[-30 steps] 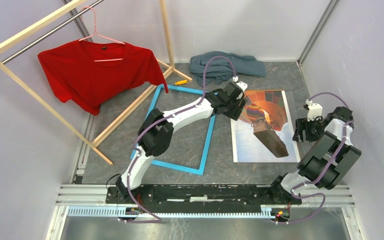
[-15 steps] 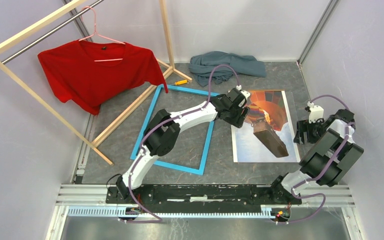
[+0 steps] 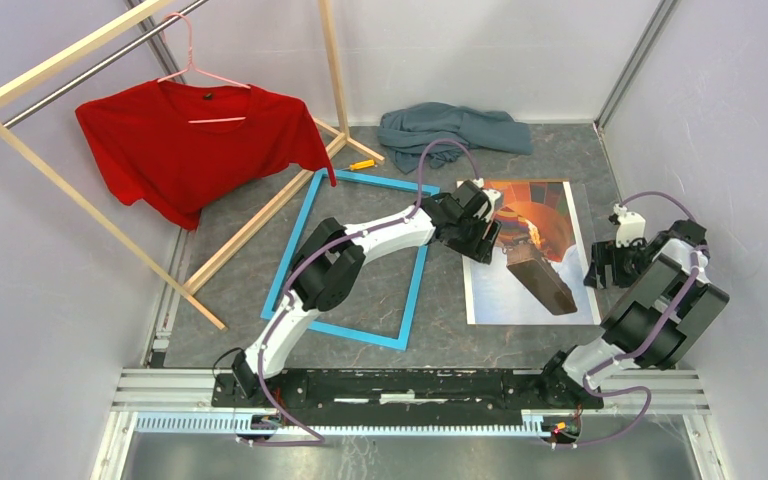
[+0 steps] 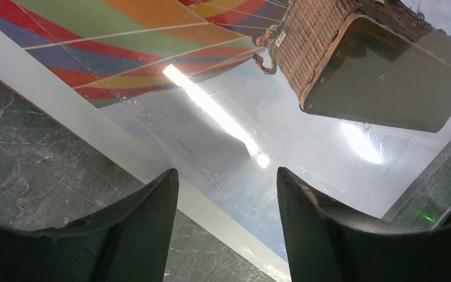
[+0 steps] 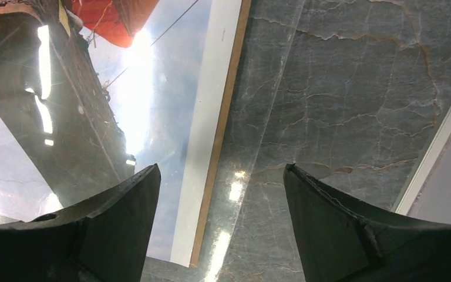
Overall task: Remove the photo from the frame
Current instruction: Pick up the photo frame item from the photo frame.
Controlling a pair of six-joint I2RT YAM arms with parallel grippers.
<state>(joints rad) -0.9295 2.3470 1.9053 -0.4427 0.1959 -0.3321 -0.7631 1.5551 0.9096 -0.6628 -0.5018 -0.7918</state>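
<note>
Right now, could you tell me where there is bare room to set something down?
Free: the near strip between the frame, the photo and the base rail; the patch between the frame and the wooden rack; the back corner right of the grey cloth. Crowded: the left tool over the photo's left edge, the right tool at its right edge.

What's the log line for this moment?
photo: out, beside frame | left gripper: open above photo | right gripper: open, empty

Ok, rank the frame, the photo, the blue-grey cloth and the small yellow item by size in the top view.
1. frame, by outline, narrowly ahead
2. photo
3. blue-grey cloth
4. small yellow item
</note>
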